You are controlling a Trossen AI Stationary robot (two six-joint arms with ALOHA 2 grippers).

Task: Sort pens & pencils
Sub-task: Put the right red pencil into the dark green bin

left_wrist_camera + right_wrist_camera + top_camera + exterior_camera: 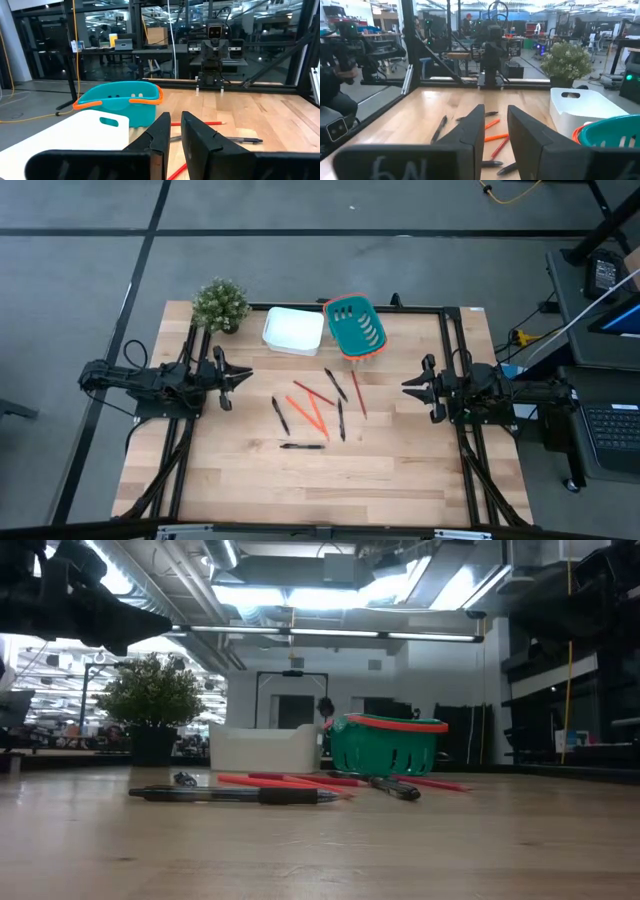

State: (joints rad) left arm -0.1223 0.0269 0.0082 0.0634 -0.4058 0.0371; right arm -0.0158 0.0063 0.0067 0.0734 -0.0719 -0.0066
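Pale wooden boards are forming the desk [240, 480], and a workshop with glass partitions is showing behind it in the low view. Along the far edge a small potted plant [220, 304], a white bin [293, 329] and a teal basket [355, 326] with an orange rim are sitting in a row, the bin and basket just beside each other.

Nothing is looking sorted yet. The pens [281, 415] and the pencils [307, 412] are all lying loose and mixed together in the middle of the desk, in front of the two containers, with several crossing or touching. From above, neither container is showing a pen or pencil inside, so the whole job appears to be still ahead.

Both arms are waiting at the sides, well apart from the pile. The left hand [236, 374] is hovering above the left edge, pointing inward, its fingers parted by a narrow gap and holding nothing. The right hand [412, 387] is mirroring it at the right edge, fingers parted a little wider and likewise empty.
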